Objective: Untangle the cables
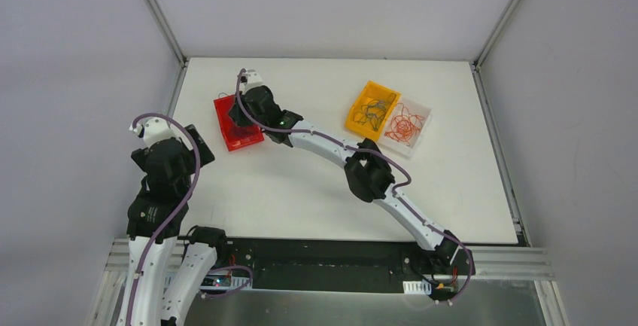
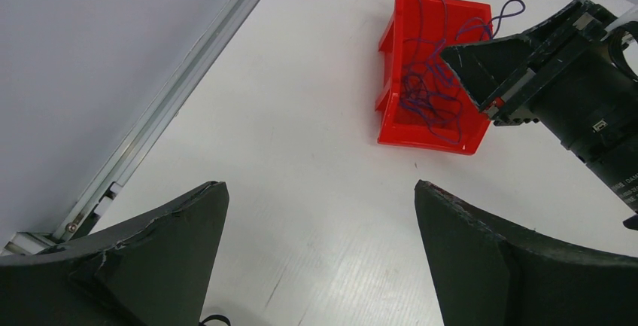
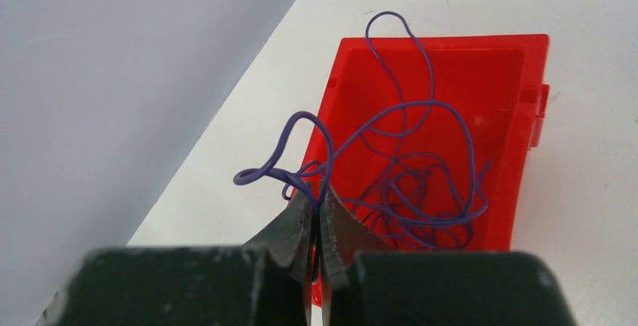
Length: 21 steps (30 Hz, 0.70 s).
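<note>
Thin blue-purple cables (image 3: 410, 106) lie curled in a red bin (image 3: 500, 70). One loop sticks out over the bin's back rim. My right gripper (image 3: 317, 190) is shut on a strand of this blue cable above the bin. From above, the right gripper (image 1: 242, 110) sits over the red bin (image 1: 252, 140) at the table's back left. In the left wrist view the blue cables (image 2: 426, 94) fill the red bin (image 2: 393, 126), with the right gripper (image 2: 448, 55) above them. My left gripper (image 2: 320, 184) stands open over bare table, short of the bin.
An orange bin (image 1: 360, 124) holds dark and greenish wires (image 1: 370, 112). Beside it, a clear bin (image 1: 421, 107) holds orange-red wires (image 1: 406, 126). Both stand at the back right. A metal frame rail (image 2: 173, 92) runs along the table's left edge.
</note>
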Motion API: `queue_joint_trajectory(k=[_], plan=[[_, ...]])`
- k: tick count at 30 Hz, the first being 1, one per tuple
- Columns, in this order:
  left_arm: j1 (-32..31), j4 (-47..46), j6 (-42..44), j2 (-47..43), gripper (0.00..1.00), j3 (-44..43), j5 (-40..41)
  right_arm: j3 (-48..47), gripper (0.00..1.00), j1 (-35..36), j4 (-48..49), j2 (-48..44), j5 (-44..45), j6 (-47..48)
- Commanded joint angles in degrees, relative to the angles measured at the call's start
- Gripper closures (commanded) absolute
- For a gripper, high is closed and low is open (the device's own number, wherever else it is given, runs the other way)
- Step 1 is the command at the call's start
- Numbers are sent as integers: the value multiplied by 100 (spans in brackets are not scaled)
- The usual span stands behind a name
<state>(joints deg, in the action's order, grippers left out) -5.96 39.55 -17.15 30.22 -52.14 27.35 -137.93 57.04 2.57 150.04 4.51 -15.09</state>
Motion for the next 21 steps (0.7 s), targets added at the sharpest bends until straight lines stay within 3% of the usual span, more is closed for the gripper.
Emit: queue_joint_trajectory(k=[1, 8, 9, 11, 13, 21], plan=[[-4, -132, -4, 82, 1, -47, -25, -280, 100, 61, 544, -28, -347, 172], [-2, -158, 1, 257, 1, -143, -99, 34, 99, -13, 650, 33, -301, -112], [-2, -162, 1, 267, 1, -145, -114, 62, 91, -15, 655, 36, -271, -121], [-2, -173, 9, 287, 1, -141, -124, 139, 60, -15, 650, -15, -196, -143], [-6, -175, 10, 311, 1, -141, -118, 221, 48, -12, 655, -136, -190, -158], [-2, -167, -2, 348, 1, -199, -124, 417, 45, -8, 98, -815, 20, -222]])
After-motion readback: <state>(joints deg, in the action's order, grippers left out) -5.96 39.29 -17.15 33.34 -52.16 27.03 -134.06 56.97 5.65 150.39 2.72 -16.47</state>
